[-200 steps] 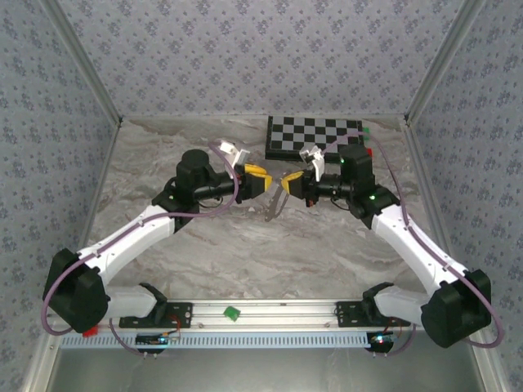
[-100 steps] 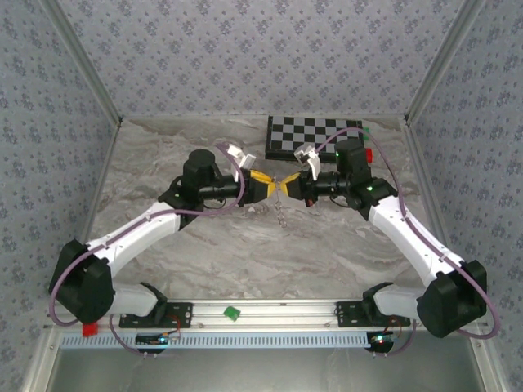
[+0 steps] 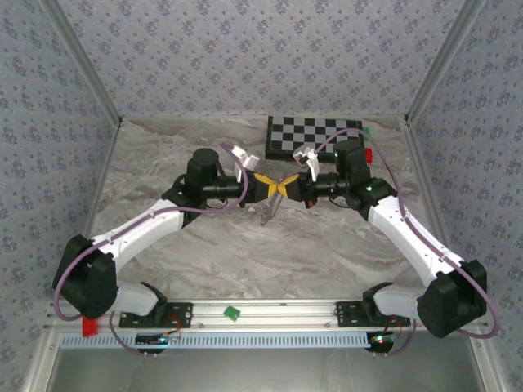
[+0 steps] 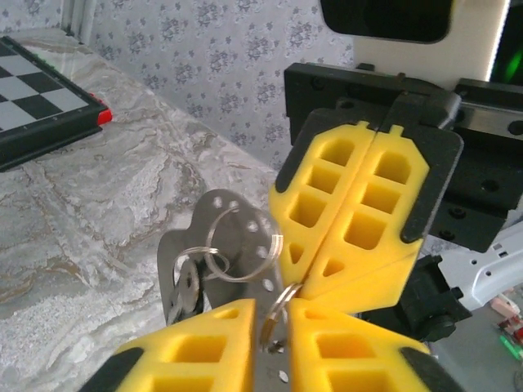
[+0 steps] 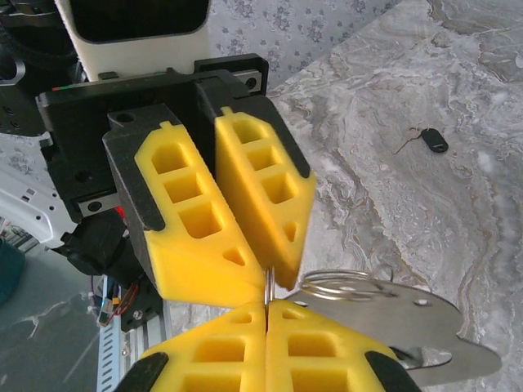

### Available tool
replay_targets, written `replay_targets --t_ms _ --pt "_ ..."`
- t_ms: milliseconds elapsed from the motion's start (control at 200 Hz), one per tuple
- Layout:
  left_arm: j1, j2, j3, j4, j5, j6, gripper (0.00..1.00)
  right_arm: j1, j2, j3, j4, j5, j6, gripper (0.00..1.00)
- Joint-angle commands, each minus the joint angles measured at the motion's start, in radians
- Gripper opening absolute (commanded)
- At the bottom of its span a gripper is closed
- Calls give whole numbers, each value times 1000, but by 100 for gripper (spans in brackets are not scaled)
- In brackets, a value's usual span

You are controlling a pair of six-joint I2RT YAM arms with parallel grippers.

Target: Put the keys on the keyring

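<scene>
**Keyring** [image 4: 243, 245]. Split ring of coiled bright silver wire. It is threaded through a hole in a flat, perforated silver plate [image 4: 176, 245]. We find it held above the marble table [image 3: 245, 261], just beside the spot where the two grippers meet tip to tip.

**Key** [image 4: 186, 287]. Thin silver-grey piece on a smaller loop at 7 o'clock of the keyring, lying against the plate.

**Small ring** [image 4: 279, 304]. At 5 o'clock of the keyring. Its wire runs into the seams of both sets of fingers.

**Dark-headed key** [image 5: 433, 140]. Lies on the table well apart from the rest, at 1 o'clock in the right wrist view.

**Left gripper** [image 3: 272, 186]. Fingers drawn narrow, closing on the small ring.

**Right gripper** [image 3: 283, 185]. Fingers pressed flat together on the same small ring.

**Surroundings, from overhead**
- A chessboard [image 3: 315, 137] lies at 1 o'clock of the meeting point.
- A red block [image 3: 369, 153] sits at the chessboard's 3 o'clock.
- A green block [image 3: 232, 311] rests at 6 o'clock on the near rail.
- A second red block [image 3: 90, 328] is at 8 o'clock, by the left arm's base.

**Obstruction.** The yellow fingers cover the pinch itself. The plate hangs at 6 o'clock beneath them and backs much of the keyring.
</scene>
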Motion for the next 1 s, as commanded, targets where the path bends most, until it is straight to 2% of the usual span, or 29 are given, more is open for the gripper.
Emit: replay_targets --t_ms 0,45,175,225,305,345,405,545,765,995 --pt "-1 2 44 10 16 10 9 8 4 31 -6 -31 -23 0" --pt "-3 2 43 11 17 9 0 8 4 29 -4 -28 -24 0" --pt "-12 -1 41 11 19 10 0 8 3 21 3 -12 -17 0" --pt "-12 -2 37 19 15 2 0 6 -1 15 12 -3 -7 10" --pt "-14 -4 13 76 5 -39 0 -1 -13 -5 52 -5 23 13" --pt "-15 -3 3 103 4 -60 0 -9 -27 -24 88 -8 51 19" --pt "-16 -2 -6 135 2 -89 0 -23 -53 -67 177 -2 110 27" --pt "-30 -12 -26 190 -38 -129 0 -68 -112 -211 478 2 304 30" --pt "-55 -43 -53 267 -135 -163 0 -117 -104 -404 1008 26 644 29" --pt "-79 -47 -86 363 -233 -221 0 -114 -40 -468 1288 41 811 26"
